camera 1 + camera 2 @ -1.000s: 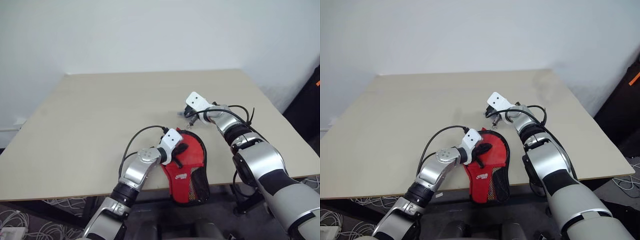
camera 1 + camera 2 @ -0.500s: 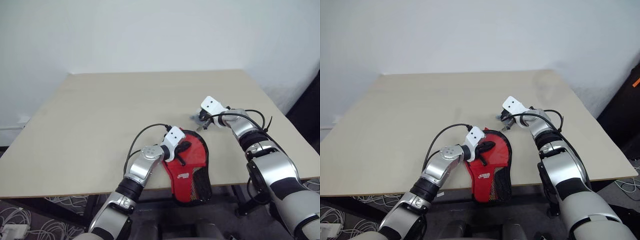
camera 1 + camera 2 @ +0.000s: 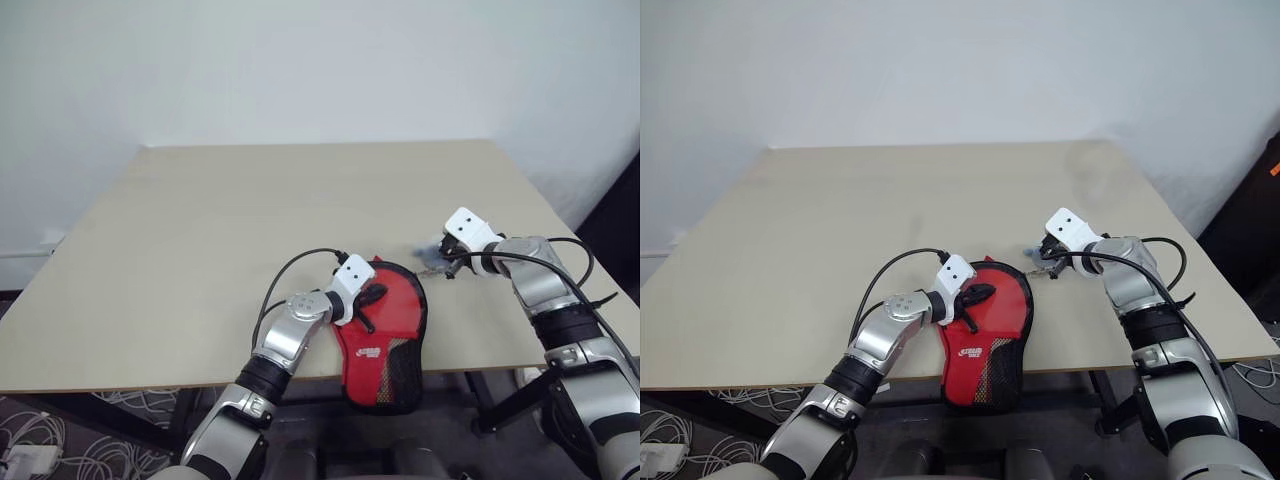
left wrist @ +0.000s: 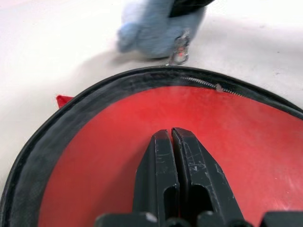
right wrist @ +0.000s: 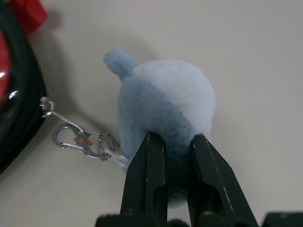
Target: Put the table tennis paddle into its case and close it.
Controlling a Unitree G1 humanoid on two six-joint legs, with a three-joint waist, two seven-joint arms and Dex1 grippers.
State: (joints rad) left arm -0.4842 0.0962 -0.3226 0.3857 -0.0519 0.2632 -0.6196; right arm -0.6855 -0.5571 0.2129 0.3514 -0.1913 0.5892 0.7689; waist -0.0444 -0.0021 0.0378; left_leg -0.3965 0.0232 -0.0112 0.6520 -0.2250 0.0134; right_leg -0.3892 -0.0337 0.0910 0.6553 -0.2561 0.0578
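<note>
- As we scan from the left, the left gripper (image 3: 366,297) comes first, its two black fingers (image 4: 165,175) pressed together with nothing between them, tips resting on the red face of the case.
- We see the case (image 3: 385,335) lying at the near edge of the table (image 3: 200,240), its round end on the tabletop and its black mesh end hanging past the edge.
- We note the case's black zip edging (image 4: 71,123) running round the red panel; we cannot see the table tennis paddle, nor tell whether it lies inside.
- Just right of the case, a small metal clip (image 5: 78,139) links the zip pull to a grey-blue fluffy ball (image 5: 165,109).
- Furthest right, we find the right gripper (image 5: 176,156) clamped on that fluffy ball, just beside the case's rim.
</note>
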